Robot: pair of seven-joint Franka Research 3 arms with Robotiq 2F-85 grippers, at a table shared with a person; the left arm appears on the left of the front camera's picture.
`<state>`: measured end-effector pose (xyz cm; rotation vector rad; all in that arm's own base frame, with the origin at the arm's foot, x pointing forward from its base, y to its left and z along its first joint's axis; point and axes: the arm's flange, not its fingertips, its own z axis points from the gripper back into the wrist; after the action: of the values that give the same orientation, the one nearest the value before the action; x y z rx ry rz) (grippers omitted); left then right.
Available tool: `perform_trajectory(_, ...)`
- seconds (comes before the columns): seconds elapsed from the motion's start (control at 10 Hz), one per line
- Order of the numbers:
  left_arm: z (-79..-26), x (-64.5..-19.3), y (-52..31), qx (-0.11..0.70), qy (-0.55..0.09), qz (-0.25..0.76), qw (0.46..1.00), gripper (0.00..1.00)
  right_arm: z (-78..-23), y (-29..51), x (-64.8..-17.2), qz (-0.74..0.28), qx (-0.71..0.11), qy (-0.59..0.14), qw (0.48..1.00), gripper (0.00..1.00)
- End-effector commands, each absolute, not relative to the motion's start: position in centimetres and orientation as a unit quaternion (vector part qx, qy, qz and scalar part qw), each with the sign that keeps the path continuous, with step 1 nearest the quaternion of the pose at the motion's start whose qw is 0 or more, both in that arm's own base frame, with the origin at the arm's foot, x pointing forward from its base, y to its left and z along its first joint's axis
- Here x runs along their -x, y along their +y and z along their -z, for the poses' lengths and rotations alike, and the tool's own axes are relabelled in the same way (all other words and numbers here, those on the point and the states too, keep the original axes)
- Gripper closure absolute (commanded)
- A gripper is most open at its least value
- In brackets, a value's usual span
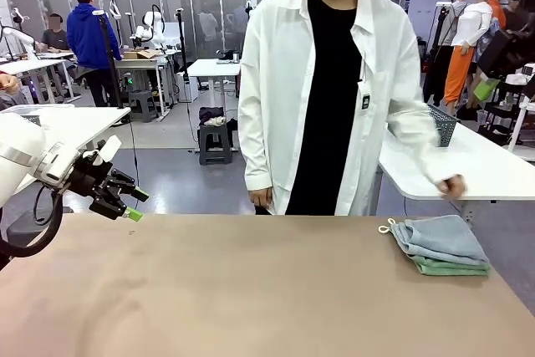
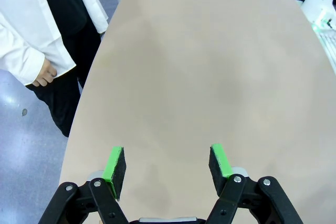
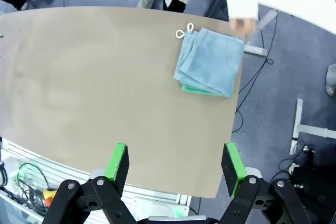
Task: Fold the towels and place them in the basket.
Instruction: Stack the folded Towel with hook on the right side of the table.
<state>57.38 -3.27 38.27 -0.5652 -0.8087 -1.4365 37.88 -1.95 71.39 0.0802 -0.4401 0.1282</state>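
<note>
1. The two small terry-cloth towels are lying folded in one stack near the far right corner of the beige tabletop (image 1: 251, 290), the grey-blue towel (image 1: 440, 240) on top and the mint green towel (image 1: 451, 267) showing as a strip along the near edge beneath it.
2. A small white loop (image 1: 385, 227) is sticking out from the stack's far left corner.
3. The left arm's black pincer with green pads (image 1: 125, 198) is hovering above the tabletop's far left corner, its fingers spread apart and gripping nothing.
4. In the left wrist view the same pincer (image 2: 167, 163) is pointing along bare tabletop toward the towel stack, which is showing at the top edge of that view.
5. The right arm's pincer (image 3: 176, 163) is hanging high over the tabletop's near right part, its fingers also wide apart and empty, looking down on the towel stack well ahead of it.
6. A person in a white shirt over black (image 1: 326, 81) is standing at the tabletop's far edge, one hand (image 1: 261, 198) hanging at the side.
7. The person's other hand (image 1: 451, 186) is in the air by the tabletop's far right corner, in front of a white side table (image 1: 493, 165) beyond the right end.
8. A dark mesh basket (image 1: 443, 123) is sitting on that white table behind the person's arm.
</note>
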Motion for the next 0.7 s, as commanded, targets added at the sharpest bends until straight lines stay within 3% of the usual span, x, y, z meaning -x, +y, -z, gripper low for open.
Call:
perform_trajectory(0.0, -38.42, -57.32, -3.31, 0.245, -0.351, 0.632, 0.646, 0.19, -71.27, -1.84, -37.72, -0.056, -0.047, -0.216, 0.974, 0.12)
perform_trajectory(0.6, -38.42, -57.32, -3.31, 0.245, -0.351, 0.632, 0.646, 0.19, -71.27, -1.84, -37.72, -0.056, -0.047, -0.216, 0.974, 0.12)
